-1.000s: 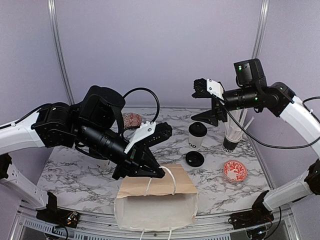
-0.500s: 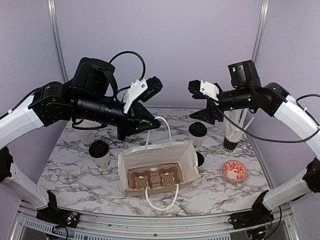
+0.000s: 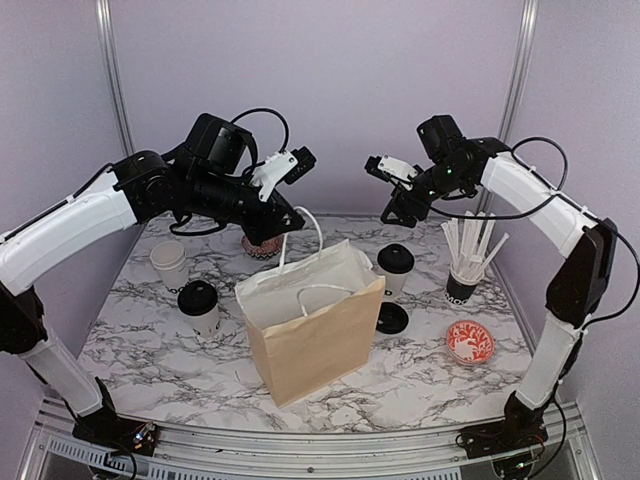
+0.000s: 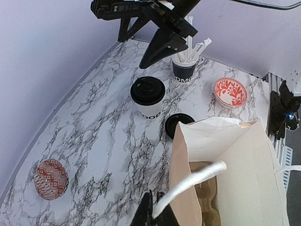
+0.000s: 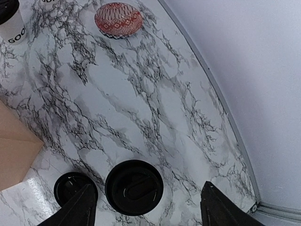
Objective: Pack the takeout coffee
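Note:
One lidded white takeout coffee cup (image 3: 396,266) stands right of the upright brown paper bag (image 3: 312,325); another (image 3: 199,305) stands left of it. My left gripper (image 3: 284,226) is shut on the bag's white handle (image 4: 190,184), just above the bag's back rim. In the left wrist view, the gripper (image 4: 154,201) pinches the handle, and a cardboard cup carrier (image 4: 207,207) shows inside the bag (image 4: 235,160). My right gripper (image 3: 402,203) is open and empty, above the right cup. In the right wrist view, it (image 5: 146,184) straddles that cup's black lid (image 5: 134,187) from well above.
A loose black lid (image 3: 390,318) lies beside the bag. An unlidded white cup (image 3: 168,264) stands at the left. A dark cup of white sticks (image 3: 464,262) and a red-patterned bowl (image 3: 470,342) are at the right. Another red bowl (image 3: 260,240) sits behind the bag.
The bag went from lying on its side to standing upright, pulled up by its handle in my left gripper. My right gripper drew back and tilted down over the right cup.

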Controlling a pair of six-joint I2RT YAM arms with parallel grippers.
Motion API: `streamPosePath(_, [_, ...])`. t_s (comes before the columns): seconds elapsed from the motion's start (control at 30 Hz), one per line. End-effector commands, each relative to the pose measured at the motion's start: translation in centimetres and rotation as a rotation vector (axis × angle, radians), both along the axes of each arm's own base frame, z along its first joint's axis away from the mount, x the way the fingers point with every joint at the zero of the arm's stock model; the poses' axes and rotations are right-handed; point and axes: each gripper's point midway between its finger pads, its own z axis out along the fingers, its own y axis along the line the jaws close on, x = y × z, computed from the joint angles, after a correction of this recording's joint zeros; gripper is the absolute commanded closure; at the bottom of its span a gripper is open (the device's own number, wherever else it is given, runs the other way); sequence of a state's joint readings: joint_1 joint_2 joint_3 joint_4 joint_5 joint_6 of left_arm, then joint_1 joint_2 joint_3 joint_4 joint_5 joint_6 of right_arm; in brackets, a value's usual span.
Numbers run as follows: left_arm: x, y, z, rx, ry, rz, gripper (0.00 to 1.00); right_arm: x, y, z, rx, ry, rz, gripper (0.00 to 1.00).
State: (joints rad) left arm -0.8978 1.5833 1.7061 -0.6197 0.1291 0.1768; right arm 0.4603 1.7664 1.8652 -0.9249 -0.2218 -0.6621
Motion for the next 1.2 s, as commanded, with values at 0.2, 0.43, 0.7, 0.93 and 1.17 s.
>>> streamPosePath(0.2, [-0.9,1.7,1.0,-0.023,0.019,0.035,0.44,1.2,-2.5,-6.5,-0.120,0.244,-0.061,0.04])
streamPosePath(0.43, [-1.5,2.5,0.2,-0.016,0.036,0.042,0.31,1.4,-3.0,-9.3,-0.172,0.304,-0.075,0.01])
streamPosePath(0.7, [-1.8,2.6,-0.3,-0.012,0.050,0.039,0.29,1.2,-3.7,-10.9,-0.200,0.345,-0.083,0.03])
streamPosePath(0.93, [-2.0,2.4,-0.7,-0.012,0.065,0.026,0.29,1.8,-4.3,-12.0,-0.193,0.382,-0.096,0.06])
streamPosePath(1.17, [-2.2,2.5,-0.8,-0.011,0.068,0.021,0.29,2.0,-4.0,-13.0,-0.178,0.420,-0.085,0.07])
